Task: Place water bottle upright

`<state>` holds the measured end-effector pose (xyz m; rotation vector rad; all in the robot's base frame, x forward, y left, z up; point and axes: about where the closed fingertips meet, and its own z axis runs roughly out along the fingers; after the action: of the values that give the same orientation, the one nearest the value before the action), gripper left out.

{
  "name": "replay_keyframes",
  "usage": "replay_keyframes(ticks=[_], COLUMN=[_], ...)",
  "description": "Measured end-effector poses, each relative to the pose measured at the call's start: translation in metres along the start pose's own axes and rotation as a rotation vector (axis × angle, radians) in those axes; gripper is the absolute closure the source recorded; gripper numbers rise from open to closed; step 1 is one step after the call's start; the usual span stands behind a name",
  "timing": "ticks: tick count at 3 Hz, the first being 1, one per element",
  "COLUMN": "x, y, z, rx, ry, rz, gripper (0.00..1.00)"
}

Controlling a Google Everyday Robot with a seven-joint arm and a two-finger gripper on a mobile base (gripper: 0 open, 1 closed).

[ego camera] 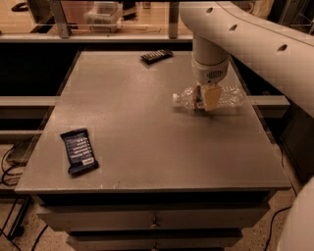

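Drawer (154, 224): lowest and nearest, under the front edge of the surface, well short of the claw; small knob at its middle.

Surface (147, 127): grey, flat, square-cornered; carries everything below the claw.

Blue packet (78, 152): lying flat near the front left corner, well apart from the claw, nearer and far to its left in view; pale print on its dark wrapper.

Water bottle (233, 97): lying on its side on the surface directly under the claw, toward the right edge; white cap (175, 98) pointing left of the claw, clear ribbed body running out to its right; coloured label band (197, 98) showing just left of the claw.

Claw (210, 100): lowered over the bottle's middle, one pale yellow pad in front of the bottle at the label; clamped on the bottle.

Arm (235, 34): white, thick, coming in from the upper right and dropping straight down to the claw.

Dark flat object (157, 55): beyond the claw and to its left, near the far edge of the surface, well apart.

Clear bin (104, 12): farthest back, past the rail, far left of the claw.
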<state>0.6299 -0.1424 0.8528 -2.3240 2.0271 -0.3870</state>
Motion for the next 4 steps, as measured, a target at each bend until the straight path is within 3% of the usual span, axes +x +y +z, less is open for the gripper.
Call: replay_keyframes(ticks=[1, 2, 4], x=[-0.003, -0.013, -0.029], y=[0.005, 0.017, 0.039], z=[-0.026, -0.062, -0.129], rx=[0.024, 0.071, 0.169], ry=[-0.081, -0.211, -0.557], rz=[0.008, -0.001, -0.027], gripper=[1.0, 1.0, 1.0])
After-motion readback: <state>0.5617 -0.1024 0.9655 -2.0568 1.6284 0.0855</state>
